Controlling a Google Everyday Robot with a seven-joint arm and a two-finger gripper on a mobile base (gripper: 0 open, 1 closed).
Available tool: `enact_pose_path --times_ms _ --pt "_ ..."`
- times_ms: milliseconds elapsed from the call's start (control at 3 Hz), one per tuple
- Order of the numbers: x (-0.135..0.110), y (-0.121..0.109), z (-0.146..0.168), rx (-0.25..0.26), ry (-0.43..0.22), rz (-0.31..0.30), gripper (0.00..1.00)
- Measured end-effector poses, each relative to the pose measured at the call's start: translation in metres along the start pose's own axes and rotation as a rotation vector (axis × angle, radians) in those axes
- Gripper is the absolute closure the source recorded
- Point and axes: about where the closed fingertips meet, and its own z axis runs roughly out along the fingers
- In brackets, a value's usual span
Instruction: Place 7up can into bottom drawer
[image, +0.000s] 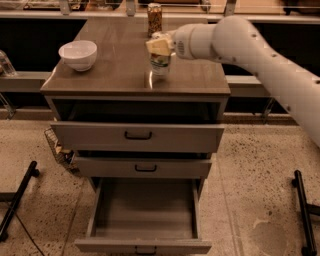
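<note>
The 7up can (160, 64), white and green, is upright near the middle front of the cabinet top (115, 75). It seems to hang just above the wood. My gripper (160, 47) reaches in from the right and is shut on the can's top, with a pale yellow finger (158, 46) over it. The bottom drawer (100, 210) is pulled out wide below. Its grey tray is empty and its front panel (142, 246) sits at the lower edge of the view.
A white bowl (78, 54) sits on the cabinet top at the left. An orange-brown can (154, 18) stands at the back, just behind the gripper. The top drawer (137, 136) and middle drawer (145, 167) are partly pulled out. Black stand legs (20, 197) lie on the floor at the left and right.
</note>
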Motion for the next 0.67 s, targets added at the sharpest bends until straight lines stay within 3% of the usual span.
enact_pose_path --times_ms 333,667 --pt "0.031 -0.002 -0.061 -0.040 -0.044 -0.029 1.00" --pt "0.043 -0.009 -0.098 -0.043 -0.140 -0.047 1.00"
